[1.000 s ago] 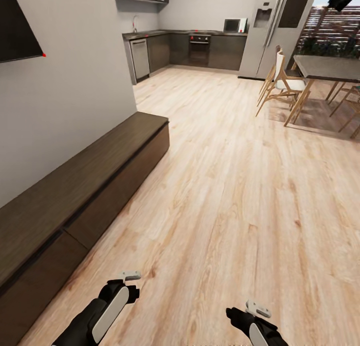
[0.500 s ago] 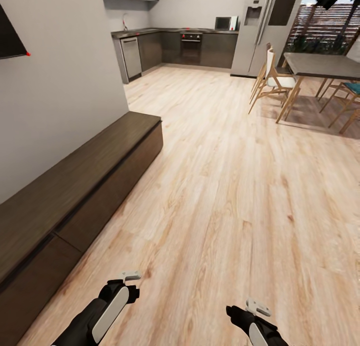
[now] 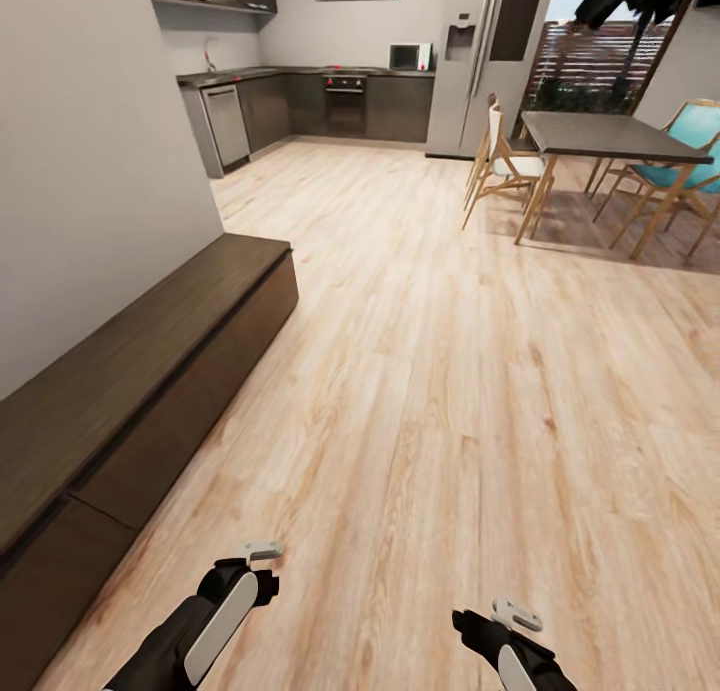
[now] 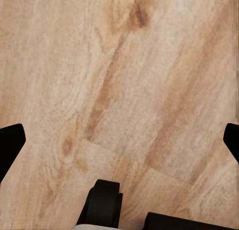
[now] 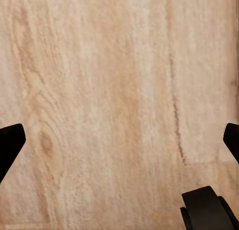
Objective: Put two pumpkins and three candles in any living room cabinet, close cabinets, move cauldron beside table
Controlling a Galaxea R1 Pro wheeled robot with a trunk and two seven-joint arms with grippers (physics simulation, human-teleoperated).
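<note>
Cabinet point(image 3: 130, 371): low, dark-brown, fronts shut, along left wall; left gripper point(image 4: 119, 140) and right gripper point(image 5: 119, 140): jaws spread wide, holding nothing, above wood floor point(image 3: 450, 371); dining table point(image 3: 610, 136) with chairs far right.

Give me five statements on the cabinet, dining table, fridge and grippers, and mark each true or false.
1. The cabinet stands against the wall at the robot's left. True.
2. A pumpkin sits on the cabinet top. False: the visible top is bare.
3. Both grippers hold nothing, jaws spread wide above the wooden floor. True: the left gripper and right gripper frame only floorboards.
4. The dining table is beside the cabinet. False: it stands far across the room, with chairs around it.
5. The fridge is at the left of the oven. False: it is at the oven's right.
</note>
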